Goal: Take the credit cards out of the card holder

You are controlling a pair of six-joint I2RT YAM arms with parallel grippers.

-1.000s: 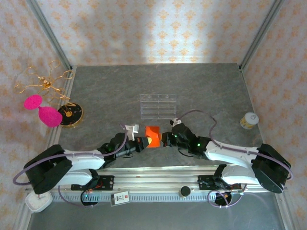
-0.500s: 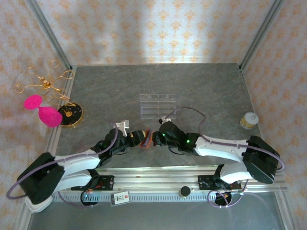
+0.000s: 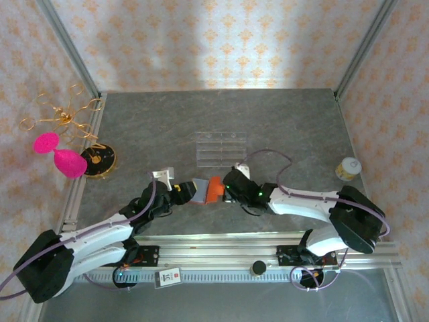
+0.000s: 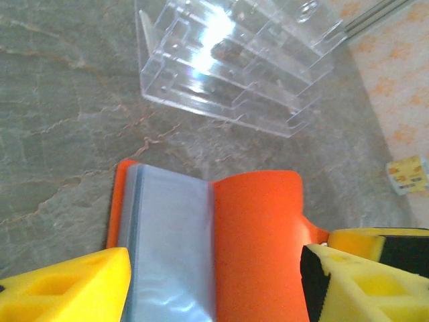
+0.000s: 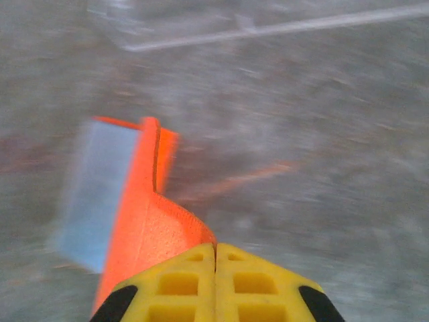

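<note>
I have both arms reaching low over the desk [image 3: 288,127] and meeting near its near-middle: the left arm runs in from the near left corner, the right arm folds in from the near right. The card holder [image 3: 206,190] lies open between the two wrists, nearer than the clear slotted rack [image 3: 220,147] and apart from it. From the left wrist I see the left end effector [image 4: 214,272] spread wide, one yellow finger [image 4: 67,288] on each side of the holder, its greyish inner panel [image 4: 167,241] to the left and an orange flap to the right; the jaws hold nothing. The right end effector [image 5: 215,258] has its fingers pressed together, and though that view is blurred, they seem to pinch the edge of the orange flap, with the holder stretching away left of them.
</note>
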